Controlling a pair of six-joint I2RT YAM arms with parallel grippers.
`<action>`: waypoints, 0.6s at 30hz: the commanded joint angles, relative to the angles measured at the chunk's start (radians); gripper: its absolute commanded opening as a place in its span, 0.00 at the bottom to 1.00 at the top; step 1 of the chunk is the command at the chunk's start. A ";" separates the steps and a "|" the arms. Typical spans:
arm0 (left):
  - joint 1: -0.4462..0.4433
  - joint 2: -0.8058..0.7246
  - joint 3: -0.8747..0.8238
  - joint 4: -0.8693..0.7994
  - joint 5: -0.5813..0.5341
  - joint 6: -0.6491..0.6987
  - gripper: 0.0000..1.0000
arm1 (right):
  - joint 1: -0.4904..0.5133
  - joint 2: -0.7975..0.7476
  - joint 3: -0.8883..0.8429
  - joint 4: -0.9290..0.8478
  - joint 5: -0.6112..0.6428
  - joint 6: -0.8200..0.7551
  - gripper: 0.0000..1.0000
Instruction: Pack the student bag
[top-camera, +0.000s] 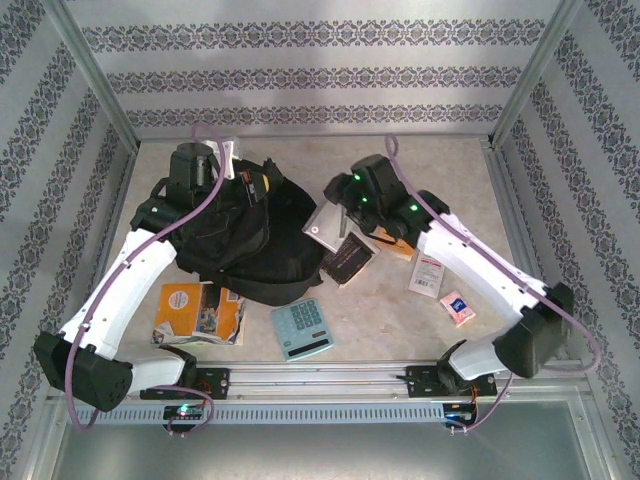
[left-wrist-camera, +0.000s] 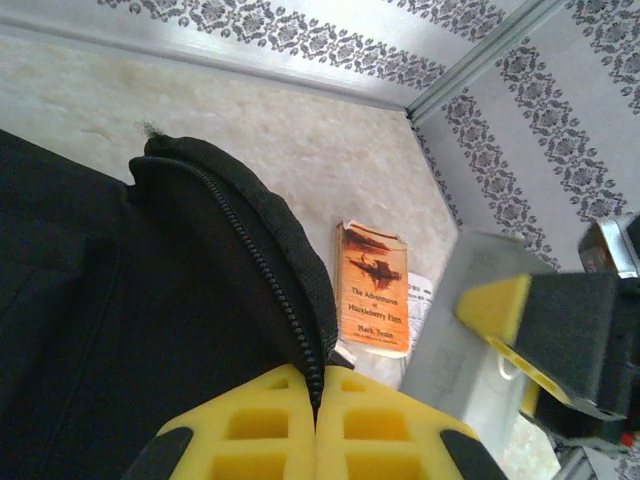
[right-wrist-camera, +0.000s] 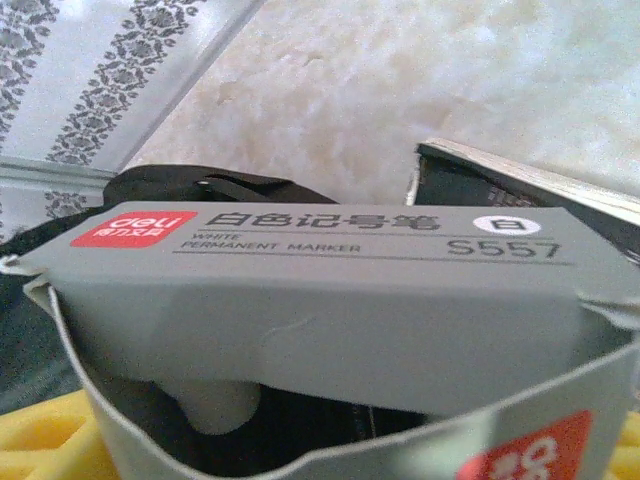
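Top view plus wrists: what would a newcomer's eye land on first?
The big black bag, sprawled left of centre, with the left hand pinched shut on its zipper edge. Next, the grey marker box, flap open, gripped in the right hand just right of the bag. A blue calculator lies near the front edge.

Black student bag (top-camera: 252, 255), grey marker box (right-wrist-camera: 330, 320)
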 joint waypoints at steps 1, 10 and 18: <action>0.011 -0.006 0.085 0.067 0.064 -0.027 0.00 | 0.029 0.113 0.104 -0.074 0.045 -0.057 0.73; 0.012 0.015 0.057 0.238 0.041 -0.278 0.00 | 0.134 0.332 0.301 -0.130 0.020 0.077 0.72; 0.012 -0.003 -0.091 0.534 -0.017 -0.627 0.00 | 0.170 0.373 0.319 -0.105 0.005 0.311 0.73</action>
